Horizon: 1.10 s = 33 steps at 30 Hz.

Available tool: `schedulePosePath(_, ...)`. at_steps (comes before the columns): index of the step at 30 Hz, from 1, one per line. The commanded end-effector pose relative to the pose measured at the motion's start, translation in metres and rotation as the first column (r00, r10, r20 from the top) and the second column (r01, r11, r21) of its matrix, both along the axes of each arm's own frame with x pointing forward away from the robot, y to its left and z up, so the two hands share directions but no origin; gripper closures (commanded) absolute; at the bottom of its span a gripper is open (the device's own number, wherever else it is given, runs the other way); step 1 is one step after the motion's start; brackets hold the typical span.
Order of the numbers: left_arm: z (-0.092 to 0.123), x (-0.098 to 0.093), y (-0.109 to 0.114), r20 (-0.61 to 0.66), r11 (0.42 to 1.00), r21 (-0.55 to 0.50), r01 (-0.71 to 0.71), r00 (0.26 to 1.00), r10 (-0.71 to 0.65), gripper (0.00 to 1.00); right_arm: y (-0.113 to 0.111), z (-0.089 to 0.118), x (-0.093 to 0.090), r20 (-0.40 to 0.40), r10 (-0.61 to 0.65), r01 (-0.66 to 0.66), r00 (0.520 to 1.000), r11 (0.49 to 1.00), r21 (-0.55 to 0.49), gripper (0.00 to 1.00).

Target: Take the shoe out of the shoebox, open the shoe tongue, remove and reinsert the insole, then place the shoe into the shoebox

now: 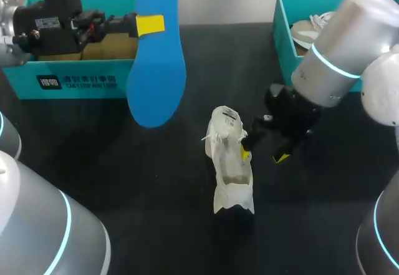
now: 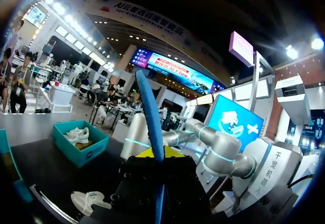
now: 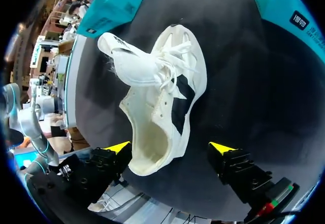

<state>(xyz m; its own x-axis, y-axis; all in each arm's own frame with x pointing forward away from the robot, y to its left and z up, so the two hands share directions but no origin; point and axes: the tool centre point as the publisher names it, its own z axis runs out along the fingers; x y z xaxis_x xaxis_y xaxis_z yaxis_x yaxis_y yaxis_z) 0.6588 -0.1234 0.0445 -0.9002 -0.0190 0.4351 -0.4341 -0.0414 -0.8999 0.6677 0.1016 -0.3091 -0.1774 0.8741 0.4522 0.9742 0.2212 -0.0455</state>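
My left gripper (image 1: 149,24) is raised at the back left, shut on the middle of a blue insole (image 1: 156,69) that hangs down over the table. In the left wrist view the insole (image 2: 151,117) stands up edge-on from between the gripper's (image 2: 155,155) yellow tips. A white shoe (image 1: 230,163) sits on the black table at the middle, tongue pulled up. My right gripper (image 1: 263,156) is just to the shoe's right, open. In the right wrist view the shoe's (image 3: 162,97) heel lies between the gripper's (image 3: 170,148) wide-apart tips, and one tip stands clear of it.
A teal shoebox (image 1: 68,82) stands at the back left, under my left arm. A second teal shoebox (image 1: 283,44) at the back right holds another pale shoe (image 1: 308,32). Bare black table surrounds the white shoe.
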Motion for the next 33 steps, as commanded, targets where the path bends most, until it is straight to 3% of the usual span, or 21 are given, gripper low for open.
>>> schedulePosePath(1, 0.000, 0.001, 0.000, 0.000, 1.000, 0.002, 0.002, 1.000, -0.002, 1.00, -0.005, 0.005, 0.018, -0.108, -0.073, 0.106, 0.992, 0.933, 0.344, 0.00)
schedulePosePath(6, 0.000, 0.001, 0.000, 0.000, 1.000, 0.002, 0.002, 1.000, -0.002, 1.00, -0.016, 0.034, 0.034, -0.130, -0.072, 0.129, 0.989, 0.849, 0.512, 0.00)
schedulePosePath(17, 0.000, 0.001, 0.000, 0.000, 1.000, 0.002, 0.002, 1.000, -0.002, 1.00, -0.021, 0.074, 0.037, -0.216, -0.044, 0.185, 0.975, 0.694, 0.696, 0.00)
schedulePosePath(22, 0.000, 0.001, 0.000, 0.000, 1.000, 0.002, 0.002, 1.000, -0.002, 1.00, -0.024, 0.088, 0.039, -0.263, -0.035, 0.233, 0.964, 0.584, 0.777, 0.00)
schedulePosePath(23, 0.000, 0.001, 0.000, 0.000, 1.000, 0.002, 0.002, 1.000, -0.002, 1.00, -0.026, 0.092, 0.040, -0.287, -0.044, 0.265, 0.957, 0.534, 0.803, 0.00)
schedulePosePath(25, 0.000, 0.001, 0.000, 0.000, 1.000, 0.002, 0.002, 1.000, -0.002, 1.00, -0.032, 0.103, 0.043, -0.269, -0.095, 0.278, 0.958, 0.532, 0.800, 0.00)
schedulePosePath(33, 0.000, 0.001, 0.000, 0.000, 1.000, 0.002, 0.002, 1.000, -0.002, 1.00, -0.032, 0.103, 0.043, -0.269, -0.095, 0.278, 0.958, 0.532, 0.800, 0.00)
